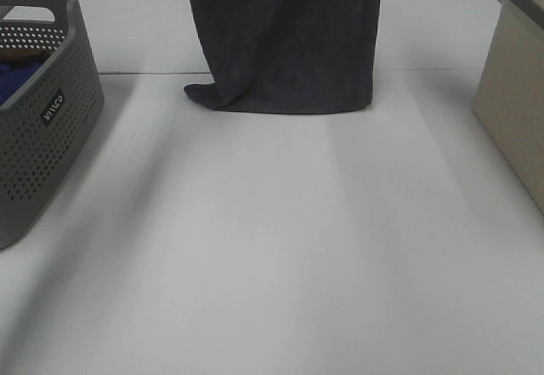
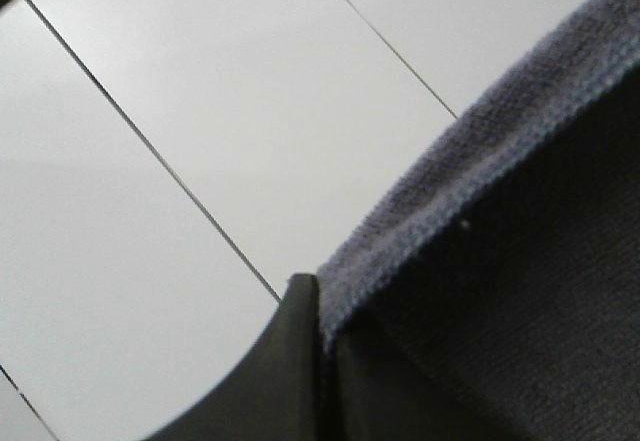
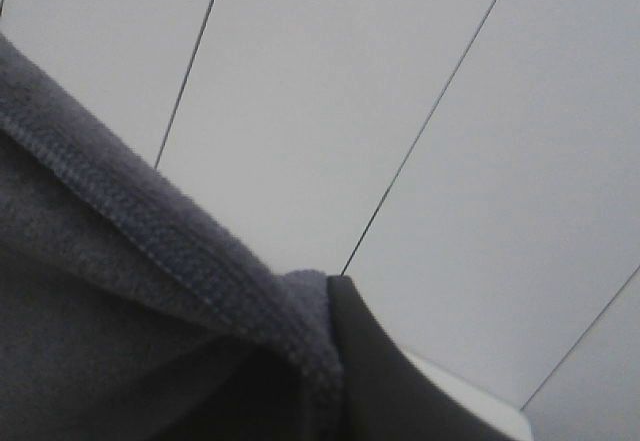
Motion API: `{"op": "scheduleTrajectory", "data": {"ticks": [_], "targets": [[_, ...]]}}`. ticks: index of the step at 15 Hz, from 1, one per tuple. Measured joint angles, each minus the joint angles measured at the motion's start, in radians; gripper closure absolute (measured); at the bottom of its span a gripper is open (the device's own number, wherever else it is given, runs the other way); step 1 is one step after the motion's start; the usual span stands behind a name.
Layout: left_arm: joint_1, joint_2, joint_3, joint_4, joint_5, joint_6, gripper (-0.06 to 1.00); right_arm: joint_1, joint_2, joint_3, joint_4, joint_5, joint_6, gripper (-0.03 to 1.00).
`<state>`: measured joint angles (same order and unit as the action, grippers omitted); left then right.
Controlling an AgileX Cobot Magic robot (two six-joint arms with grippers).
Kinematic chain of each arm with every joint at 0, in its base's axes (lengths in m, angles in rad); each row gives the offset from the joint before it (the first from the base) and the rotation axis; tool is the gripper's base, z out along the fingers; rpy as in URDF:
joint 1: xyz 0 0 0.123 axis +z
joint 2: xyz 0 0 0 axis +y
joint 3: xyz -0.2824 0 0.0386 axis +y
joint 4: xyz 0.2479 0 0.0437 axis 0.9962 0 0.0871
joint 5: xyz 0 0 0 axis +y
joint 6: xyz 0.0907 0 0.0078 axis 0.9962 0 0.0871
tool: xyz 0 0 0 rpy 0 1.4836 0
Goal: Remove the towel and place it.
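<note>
The dark charcoal-grey towel (image 1: pixel 289 43) hangs from above the exterior view's top edge, at the back middle of the white table (image 1: pixel 272 247). Its lower end hangs spread out. Neither gripper shows in the exterior view. In the left wrist view, my left gripper (image 2: pixel 320 306) is shut on the towel's hemmed edge (image 2: pixel 480 191), with one dark finger (image 2: pixel 280 371) showing. In the right wrist view, my right gripper (image 3: pixel 335 301) is shut on the towel's edge (image 3: pixel 150 261), with a dark finger (image 3: pixel 400 391) beside the pinched cloth. The white tag is not in view.
A grey perforated basket (image 1: pixel 42 137) stands at the left edge with a blue cloth (image 1: pixel 17 77) inside. A beige bin (image 1: pixel 514 94) stands at the right edge. Both wrist cameras look past the towel at white panels with thin seams.
</note>
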<state>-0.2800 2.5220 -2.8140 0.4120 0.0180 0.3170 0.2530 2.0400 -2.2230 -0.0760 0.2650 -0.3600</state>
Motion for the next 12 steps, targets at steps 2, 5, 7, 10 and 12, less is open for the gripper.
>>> {"op": "scheduleTrajectory", "data": {"ticks": [2, 5, 7, 10, 12], "targets": [[-0.04, -0.013, 0.0, -0.027, 0.293, -0.012, 0.94, 0.0, -0.004, 0.0, 0.059, 0.16, 0.008, 0.96], [-0.079, -0.072, 0.0, -0.115, 0.662, -0.014, 0.94, 0.0, -0.036, 0.002, 0.11, 0.358, 0.018, 0.96], [-0.094, -0.138, 0.0, -0.176, 0.95, -0.014, 0.94, 0.0, -0.089, 0.002, 0.161, 0.488, 0.031, 0.96], [-0.098, -0.236, 0.0, -0.208, 1.178, -0.077, 0.94, 0.0, -0.164, 0.002, 0.279, 0.674, 0.042, 0.96], [-0.098, -0.281, 0.001, -0.208, 1.189, -0.139, 0.94, 0.0, -0.18, 0.002, 0.318, 0.772, 0.043, 0.96]]}}
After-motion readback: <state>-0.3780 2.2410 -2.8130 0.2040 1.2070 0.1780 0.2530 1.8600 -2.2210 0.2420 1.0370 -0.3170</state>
